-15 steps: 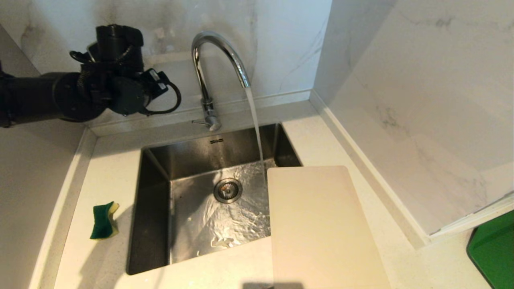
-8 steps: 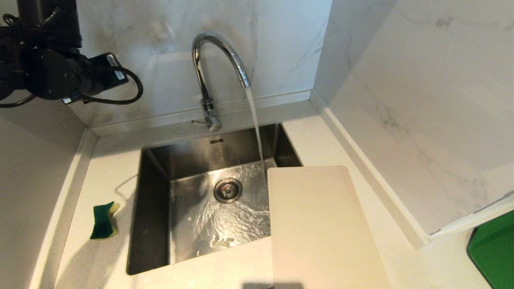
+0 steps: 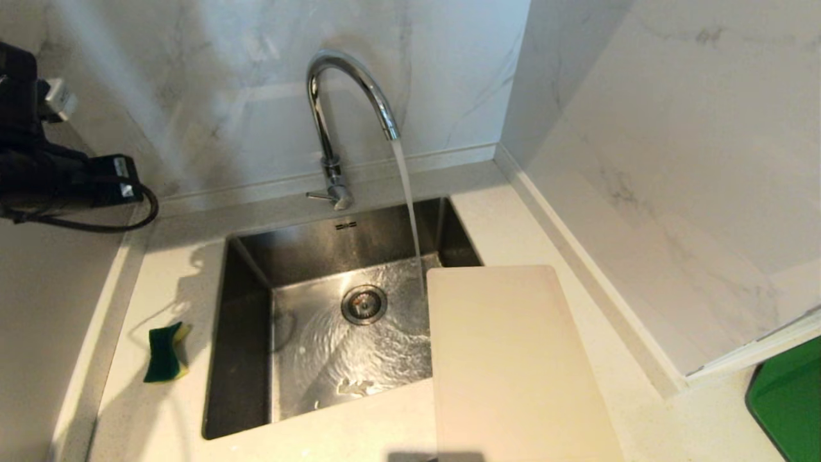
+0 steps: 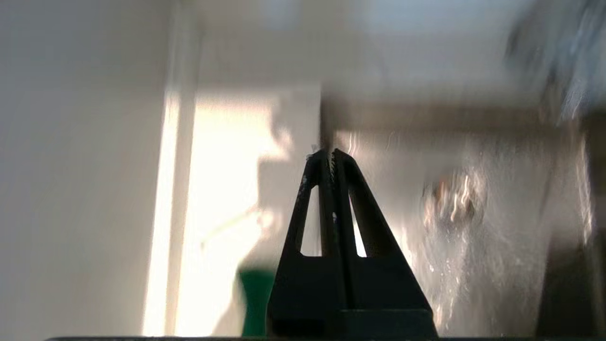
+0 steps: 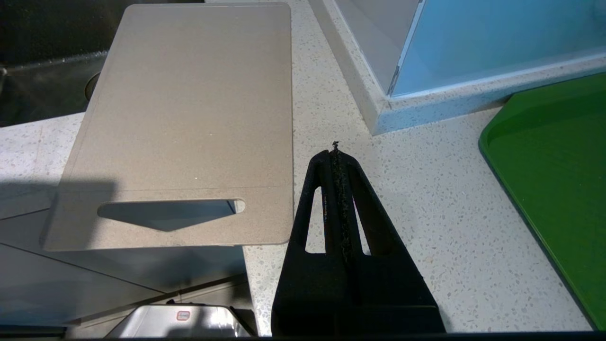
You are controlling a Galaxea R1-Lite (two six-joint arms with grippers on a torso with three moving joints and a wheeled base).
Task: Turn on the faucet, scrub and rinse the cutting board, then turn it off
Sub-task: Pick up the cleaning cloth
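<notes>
The chrome faucet [image 3: 340, 115] stands behind the sink [image 3: 244, 301] and water streams from its spout into the basin. The cream cutting board [image 3: 507, 359] lies flat on the counter at the sink's right, one edge over the basin; its handle slot [image 5: 165, 213] hangs past the counter's front edge. My left arm [image 3: 58, 179] sits high at the far left, away from the faucet. The left gripper [image 4: 330, 154] is shut and holds nothing, above the counter's left side. My right gripper [image 5: 335, 154] is shut and empty, over the counter beside the board.
A green-and-yellow sponge [image 3: 165, 353] lies on the counter left of the sink. A green tray [image 3: 789, 404] sits at the far right. Marble walls close in the back and right, with a raised ledge [image 3: 596, 276] along the right.
My left arm has drawn back from near the faucet to the far left edge of the head view. Its gripper has closed. Water keeps running.
</notes>
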